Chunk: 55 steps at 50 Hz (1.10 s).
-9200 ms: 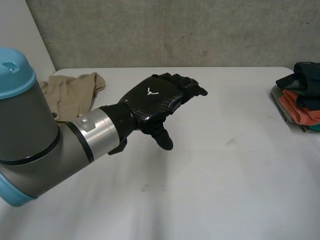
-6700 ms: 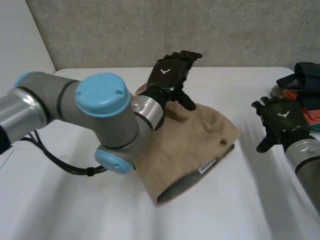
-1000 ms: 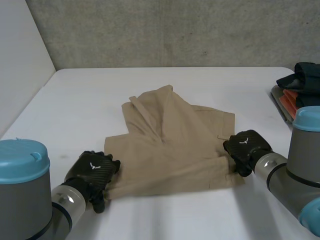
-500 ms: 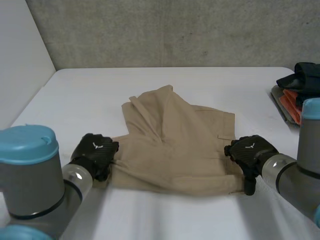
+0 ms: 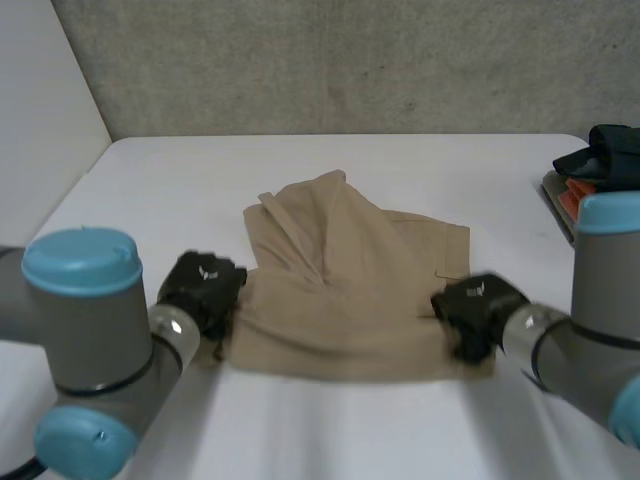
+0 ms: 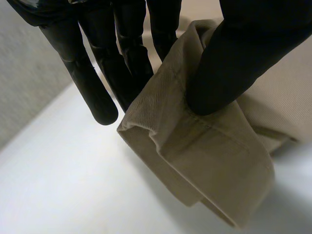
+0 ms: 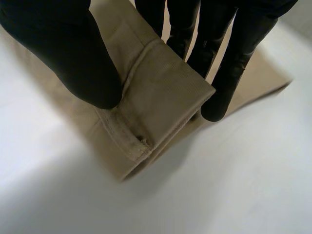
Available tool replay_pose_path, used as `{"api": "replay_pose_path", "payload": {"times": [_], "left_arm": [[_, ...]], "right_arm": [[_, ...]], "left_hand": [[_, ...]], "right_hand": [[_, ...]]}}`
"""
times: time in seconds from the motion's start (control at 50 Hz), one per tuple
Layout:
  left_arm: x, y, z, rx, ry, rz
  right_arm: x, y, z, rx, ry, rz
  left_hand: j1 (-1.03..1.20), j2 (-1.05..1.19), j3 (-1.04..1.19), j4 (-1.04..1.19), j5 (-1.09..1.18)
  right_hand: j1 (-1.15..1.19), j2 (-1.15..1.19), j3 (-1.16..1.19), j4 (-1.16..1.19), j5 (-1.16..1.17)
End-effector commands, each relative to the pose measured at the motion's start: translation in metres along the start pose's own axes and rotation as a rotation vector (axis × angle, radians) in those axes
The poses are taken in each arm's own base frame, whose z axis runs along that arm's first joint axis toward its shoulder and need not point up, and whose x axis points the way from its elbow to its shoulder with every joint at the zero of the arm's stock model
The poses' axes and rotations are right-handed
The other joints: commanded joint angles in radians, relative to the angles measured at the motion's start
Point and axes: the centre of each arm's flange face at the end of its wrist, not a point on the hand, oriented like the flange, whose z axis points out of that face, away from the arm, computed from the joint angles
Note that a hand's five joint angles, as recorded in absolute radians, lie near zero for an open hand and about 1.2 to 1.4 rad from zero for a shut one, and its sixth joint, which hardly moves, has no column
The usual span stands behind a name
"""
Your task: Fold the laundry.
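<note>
Just cloth [image 5: 340,290], white table [image 5: 330,430], concrete wall [image 5: 350,60]

The left arm [image 5: 92,335] and right arm [image 5: 602,295] are grey cylinders with light-blue caps and silver wrist rings. The left hand [image 5: 203,285] and right hand [image 5: 478,305] are black, each bearing a white emblem.

The head view looks down from behind and between the 2 arms. It takes in the whole tan garment [image 5: 350,290], the white table [image 5: 330,180] around it and the grey wall [image 5: 350,60] beyond. The left wrist view sits very close, looking along the left hand [image 6: 243,53] at the garment corner it holds. The right wrist view sits equally close behind the right hand [image 7: 58,58] at the opposite corner. Each wrist view shares its corner with the head view.
</note>
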Motion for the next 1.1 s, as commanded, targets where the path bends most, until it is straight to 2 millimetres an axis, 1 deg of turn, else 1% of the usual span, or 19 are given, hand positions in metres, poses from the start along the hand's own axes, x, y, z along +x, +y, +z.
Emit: {"api": "replay_pose_path", "payload": {"times": [0.02, 0.04, 0.06, 0.1, 0.14, 0.16, 0.18, 0.24, 0.26, 0.3, 0.38, 0.4, 0.46, 0.64, 0.74, 0.82, 0.9, 1.0, 1.1], "left_arm": [[-0.036, -0.071, 0.041, 0.225, -0.142, 0.106], [-0.044, -0.085, 0.046, 0.27, -0.177, 0.121], [-0.055, -0.098, 0.05, 0.319, -0.22, 0.127], [-0.096, -0.148, 0.058, 0.52, -0.389, 0.117], [-0.109, -0.174, 0.056, 0.645, -0.463, 0.11], [-0.126, -0.198, 0.051, 0.778, -0.546, 0.093], [-0.137, -0.209, 0.046, 0.844, -0.595, 0.085], [-0.153, -0.24, 0.028, 1.06, -0.694, 0.028], [-0.154, -0.244, 0.024, 1.098, -0.702, 0.015], [-0.151, -0.242, 0.022, 1.12, -0.687, -0.012], [-0.141, -0.222, 0.026, 1.054, -0.634, -0.027], [-0.139, -0.217, 0.027, 1.036, -0.625, -0.028], [-0.124, -0.193, 0.032, 0.961, -0.575, -0.027], [-0.065, -0.109, 0.053, 0.702, -0.386, 0.007], [-0.021, -0.052, 0.062, 0.523, -0.254, 0.027], [0.005, -0.025, 0.051, 0.401, -0.159, 0.044], [0.005, -0.021, 0.034, 0.323, -0.125, 0.058], [-0.014, -0.051, -0.015, 0.277, -0.107, 0.088], [-0.039, -0.089, -0.073, 0.319, -0.126, 0.086]], "right_arm": [[0.05, -0.082, 0.019, 0.343, 0.268, -0.052], [0.065, -0.109, 0.019, 0.46, 0.352, -0.065], [0.071, -0.121, 0.017, 0.515, 0.392, -0.074], [0.092, -0.162, 0.01, 0.714, 0.515, -0.11], [0.101, -0.188, 0.0, 0.861, 0.597, -0.144], [0.106, -0.2, -0.005, 0.932, 0.639, -0.155], [0.114, -0.219, -0.018, 1.065, 0.706, -0.167], [0.118, -0.24, -0.035, 1.24, 0.785, -0.178], [0.118, -0.251, -0.046, 1.324, 0.822, -0.175], [0.115, -0.253, -0.047, 1.353, 0.823, -0.177], [0.106, -0.244, -0.03, 1.295, 0.767, -0.183], [0.101, -0.232, -0.014, 1.229, 0.724, -0.184], [0.096, -0.217, 0.003, 1.147, 0.678, -0.181], [0.062, -0.125, 0.065, 0.778, 0.503, -0.172], [0.04, -0.073, 0.08, 0.555, 0.404, -0.192], [0.031, -0.05, 0.077, 0.425, 0.352, -0.208], [0.025, -0.044, 0.06, 0.334, 0.3, -0.206], [0.026, -0.06, 0.017, 0.274, 0.265, -0.223], [0.037, -0.09, -0.051, 0.246, 0.273, -0.275]], "left_hand": [[0.24, 0.199, 0.205, 0.198, 0.247], [0.24, 0.199, 0.205, 0.198, 0.247], [0.24, 0.199, 0.205, 0.198, 0.247], [0.24, 0.199, 0.205, 0.198, 0.247], [0.24, 0.199, 0.205, 0.198, 0.247], [0.24, 0.199, 0.205, 0.198, 0.247], [0.24, 0.199, 0.205, 0.198, 0.247], [0.24, 0.199, 0.205, 0.198, 0.247], [0.24, 0.199, 0.205, 0.198, 0.247], [0.24, 0.199, 0.205, 0.198, 0.247], [0.24, 0.199, 0.205, 0.198, 0.247], [0.24, 0.199, 0.205, 0.198, 0.247], [0.24, 0.199, 0.205, 0.198, 0.247], [0.24, 0.199, 0.205, 0.198, 0.247], [0.24, 0.199, 0.205, 0.198, 0.247], [0.24, 0.199, 0.205, 0.198, 0.247], [0.24, 0.199, 0.205, 0.198, 0.247], [0.24, 0.199, 0.205, 0.198, 0.247], [0.24, 0.199, 0.205, 0.198, 0.247]], "right_hand": [[0.4, 0.216, 0.22, 0.219, 0.261], [0.4, 0.216, 0.22, 0.219, 0.261], [0.4, 0.216, 0.22, 0.219, 0.261], [0.4, 0.216, 0.22, 0.219, 0.261], [0.4, 0.216, 0.22, 0.219, 0.261], [0.4, 0.216, 0.22, 0.219, 0.261], [0.4, 0.216, 0.22, 0.219, 0.261], [0.4, 0.216, 0.22, 0.219, 0.261], [0.4, 0.216, 0.22, 0.219, 0.261], [0.4, 0.216, 0.22, 0.219, 0.261], [0.4, 0.216, 0.22, 0.219, 0.261], [0.4, 0.216, 0.22, 0.219, 0.261], [0.4, 0.216, 0.22, 0.219, 0.261], [0.4, 0.216, 0.22, 0.219, 0.261], [0.4, 0.216, 0.22, 0.219, 0.261], [0.4, 0.216, 0.22, 0.219, 0.261], [0.4, 0.216, 0.22, 0.219, 0.261], [0.4, 0.216, 0.22, 0.219, 0.261], [0.4, 0.216, 0.22, 0.219, 0.261]]}}
